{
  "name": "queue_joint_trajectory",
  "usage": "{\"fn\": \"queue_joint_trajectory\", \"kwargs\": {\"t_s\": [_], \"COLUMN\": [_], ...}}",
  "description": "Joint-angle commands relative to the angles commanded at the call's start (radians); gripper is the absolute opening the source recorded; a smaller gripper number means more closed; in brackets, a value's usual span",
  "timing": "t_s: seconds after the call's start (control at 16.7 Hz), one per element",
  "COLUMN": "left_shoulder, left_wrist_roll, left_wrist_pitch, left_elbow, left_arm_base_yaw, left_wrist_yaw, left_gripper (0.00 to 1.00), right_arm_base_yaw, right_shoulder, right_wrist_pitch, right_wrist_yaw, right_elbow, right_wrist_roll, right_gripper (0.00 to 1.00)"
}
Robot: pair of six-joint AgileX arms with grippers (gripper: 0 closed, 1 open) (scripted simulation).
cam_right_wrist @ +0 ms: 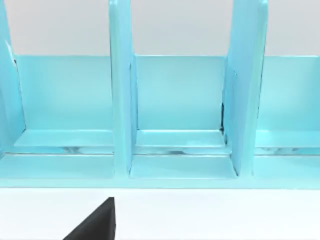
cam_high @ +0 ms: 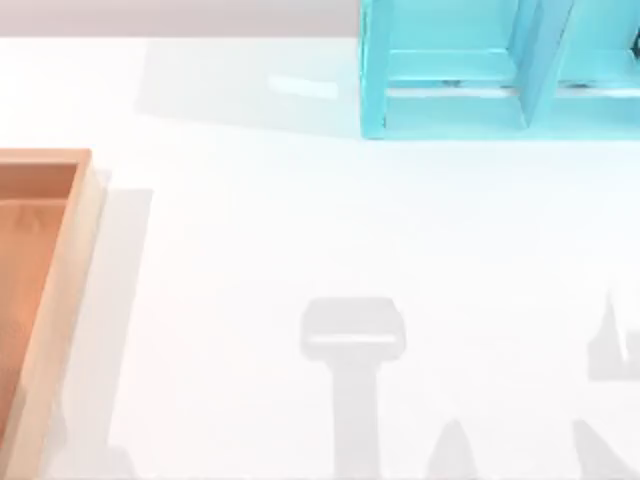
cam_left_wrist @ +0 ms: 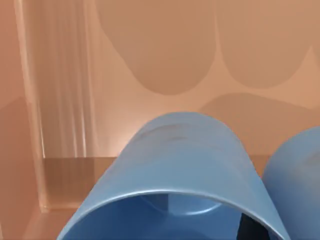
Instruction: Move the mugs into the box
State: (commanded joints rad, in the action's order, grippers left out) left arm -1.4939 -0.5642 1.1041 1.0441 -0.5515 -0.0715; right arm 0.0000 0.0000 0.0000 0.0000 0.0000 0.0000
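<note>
Box: the light-brown wooden box [cam_high: 60, 300] lies at the left edge of the table [cam_high: 300, 220] in the top view, its raised rim framing an orange-brown floor.

Mugs: the left wrist view looks onto two blue mugs side by side over the box floor [cam_left_wrist: 165, 60]. The nearer mug [cam_left_wrist: 185, 155] has its open mouth turned toward the camera; the second mug [cam_left_wrist: 300, 180] sits just beside it, cut off by the picture's edge. Whether the two touch cannot be told.

Left gripper: a small dark piece [cam_left_wrist: 250, 227] shows against the rim of the nearer mug. It cannot be told how far the fingers stand apart, nor whether they grip the mug.

Right gripper: a dark wedge [cam_right_wrist: 95, 222] pokes in over the white table in the right wrist view. The spread of the fingers cannot be told from this.

Shelf: the turquoise shelf frame [cam_high: 480, 70] stands at the far side of the table toward the right, and the right wrist camera faces its upright dividers [cam_right_wrist: 122, 100].

Shadows: grey arm shadows [cam_high: 352, 340] lie on the table's near half.
</note>
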Motion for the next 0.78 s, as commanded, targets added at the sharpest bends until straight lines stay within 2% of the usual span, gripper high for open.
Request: {"fn": "queue_joint_trajectory", "kwargs": {"t_s": [0.66, 0.78], "left_shoulder": [0.0, 0.0], "left_wrist_roll": [0.0, 0.0], "left_wrist_pitch": [0.0, 0.0], "left_elbow": [0.0, 0.0], "left_arm_base_yaw": [0.0, 0.0], "left_wrist_yaw": [0.0, 0.0], "left_gripper": [0.98, 1.0], "right_arm_base_yaw": [0.0, 0.0], "right_shoulder": [0.0, 0.0], "right_wrist_pitch": [0.0, 0.0], "right_wrist_yaw": [0.0, 0.0], "right_elbow": [0.0, 0.0], "right_wrist_roll": [0.0, 0.0], "right_gripper": [1.0, 1.0]}}
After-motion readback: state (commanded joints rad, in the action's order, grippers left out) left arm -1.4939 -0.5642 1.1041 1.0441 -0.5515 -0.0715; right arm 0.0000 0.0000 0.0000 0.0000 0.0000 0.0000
